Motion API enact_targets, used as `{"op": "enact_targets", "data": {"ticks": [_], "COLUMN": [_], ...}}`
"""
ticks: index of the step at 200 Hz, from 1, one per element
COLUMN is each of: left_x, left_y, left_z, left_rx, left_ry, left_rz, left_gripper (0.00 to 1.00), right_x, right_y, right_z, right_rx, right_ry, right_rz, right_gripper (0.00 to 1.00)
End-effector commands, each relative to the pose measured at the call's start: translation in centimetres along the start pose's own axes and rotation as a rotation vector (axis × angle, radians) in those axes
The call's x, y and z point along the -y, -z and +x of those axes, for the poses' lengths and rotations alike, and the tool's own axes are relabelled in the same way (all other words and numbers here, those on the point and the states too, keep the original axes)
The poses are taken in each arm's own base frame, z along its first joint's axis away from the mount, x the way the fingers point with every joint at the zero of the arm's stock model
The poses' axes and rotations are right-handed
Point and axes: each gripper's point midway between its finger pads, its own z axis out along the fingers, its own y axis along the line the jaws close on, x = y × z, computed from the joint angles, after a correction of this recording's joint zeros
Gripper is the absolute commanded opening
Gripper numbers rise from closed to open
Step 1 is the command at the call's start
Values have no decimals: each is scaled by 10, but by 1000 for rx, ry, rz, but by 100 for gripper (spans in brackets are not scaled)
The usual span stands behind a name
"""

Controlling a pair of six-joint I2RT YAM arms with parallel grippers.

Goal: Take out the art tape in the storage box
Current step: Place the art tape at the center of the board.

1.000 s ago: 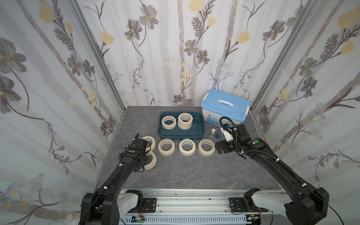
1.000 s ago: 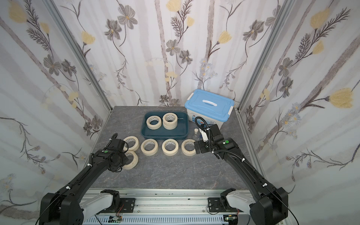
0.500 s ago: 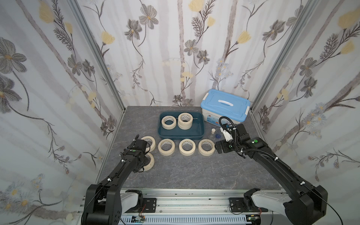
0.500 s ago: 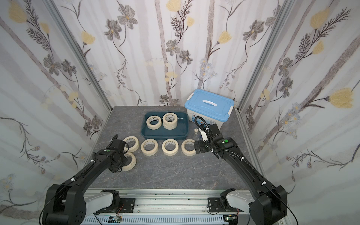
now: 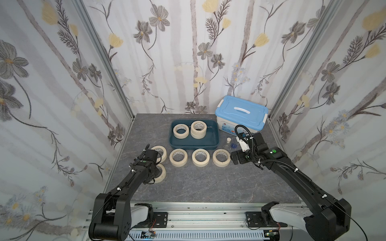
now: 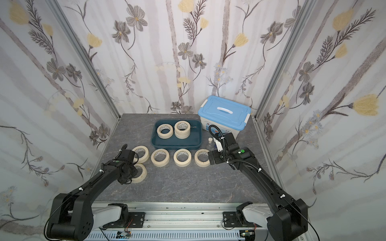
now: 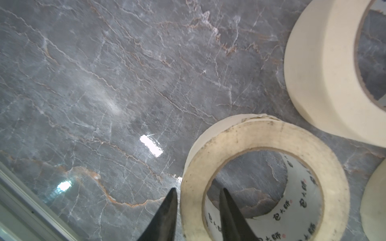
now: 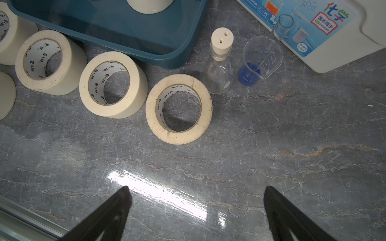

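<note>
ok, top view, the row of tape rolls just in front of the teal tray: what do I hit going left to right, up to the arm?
leftmost roll → second roll → third roll → fourth roll → right gripper, open, just past the fourth roll.

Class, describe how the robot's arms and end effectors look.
The left arm and right arm: black tubes, white bases, one green dot each; a ribbed black cable loops over the right. The left end effector and right end effector: tapered black fingers.

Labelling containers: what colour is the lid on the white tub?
Light blue lid, with a white handle; clearest in a top view.
</note>
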Motion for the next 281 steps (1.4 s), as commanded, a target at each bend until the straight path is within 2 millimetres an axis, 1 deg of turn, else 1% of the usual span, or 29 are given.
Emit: {"op": "enact_targets", "data": {"ticks": [1,10,19,36,52,62,86,106,126,149,154,157,188,210,223,227,229,231,235,267,281], "left_x": [0,1,4,13,28,39,60,73,88,110,115,119,156,188,208,214,216,222,228,272,289], "left_y": [6,11,17,31,46,58,81,96,107,113,118,114,115,114,112,110,106,111,111,99,92], "left_z": [-9,-13,-18,-29,-38,-45,-59,-71,-81,-91,-94,-93,-102,-104,-103,-101,-99,-102,-102,-94,-89], "left_rx": [39,50,66,96,117,132,164,191,202,191,195,181,160,139,123,114,104,114,111,58,24], "left_ry": [-12,-18,-28,-48,-92,-113,-144,-154,-169,-189,-190,-195,-216,-264,-307,-323,-334,-337,-352,-467,-500], "left_rz": [-6,0,14,55,129,181,270,316,356,391,405,400,412,416,416,413,405,417,418,418,430], "left_gripper": [50,53,58,73,94,100,100,100,100,100,100,100,100,100,100,100,100,100,100,98,95], "right_x": [0,1,0,0,0,1,0,0,0,0,0,0,1,1,1,1,1,2,1,2,3], "right_y": [2,3,4,5,6,6,8,7,8,9,9,9,9,10,10,10,10,10,10,9,9], "right_z": [-2,-3,-4,-5,-5,-6,-7,-7,-7,-7,-8,-7,-7,-6,-6,-6,-6,-6,-5,-4,-3], "right_rx": [13,16,19,24,26,29,33,33,35,38,40,40,39,41,41,41,41,41,39,37,38], "right_ry": [3,2,2,3,2,1,-1,-1,-3,-2,-3,-3,-6,-10,-12,-12,-13,-13,-14,-19,-20], "right_rz": [0,0,0,-1,-1,0,-1,-1,-2,-1,-1,-1,0,1,3,2,2,3,2,5,8], "right_gripper": [100,100,100,100,100,100,100,100,100,100,100,100,100,100,100,100,100,100,100,100,100]}}
